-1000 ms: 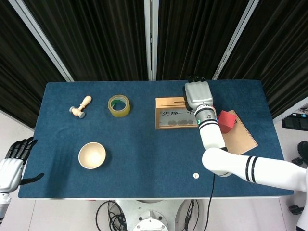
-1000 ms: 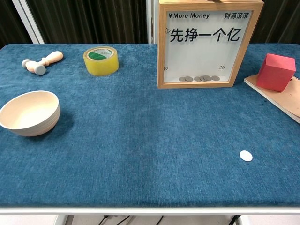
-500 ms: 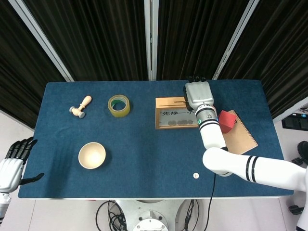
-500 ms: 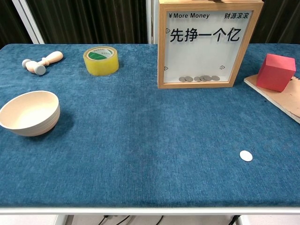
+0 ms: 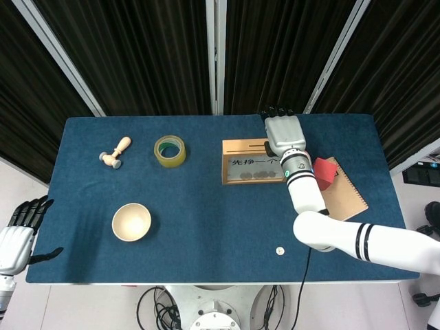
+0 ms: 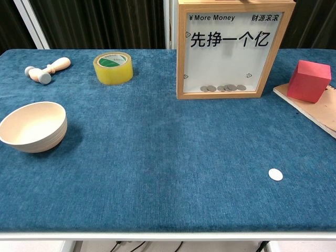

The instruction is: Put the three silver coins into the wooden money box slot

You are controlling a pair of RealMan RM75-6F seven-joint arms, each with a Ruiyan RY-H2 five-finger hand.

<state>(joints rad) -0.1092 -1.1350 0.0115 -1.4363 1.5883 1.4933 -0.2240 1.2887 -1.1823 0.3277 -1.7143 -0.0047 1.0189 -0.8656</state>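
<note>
Silver coin (image 6: 275, 174): lies flat on the blue bench (image 6: 157, 157) at about 5 o'clock from the bench centre, near the front edge, well apart from everything else; in the head view it shows as a pale dot (image 5: 279, 251).
Wooden money box (image 6: 234, 50): stands upright at roughly 1 o'clock on the bench, its clear front showing several coins piled along the bottom; the slot (image 5: 256, 145) is on its top face, seen only from the head view.
Right hand (image 5: 284, 134): hovers over the right end of the box top, back of the hand upward; its fingers point away from the camera and I cannot tell whether it holds a coin.
Left hand (image 5: 15, 230): off the bench at 8 o'clock, fingers spread, holding nothing.
Step in hand: looks like work at the slot, judging by where the right hand sits.
Doing it well: keep any coin edge-on and in line with the slot, and let go only once it is partly inside; avoid nudging the box.
Left to do: the loose coin on the bench.
Nearby: red cube (image 6: 308, 80) on a notebook (image 5: 344, 192) at 3 o'clock of the box.
</note>
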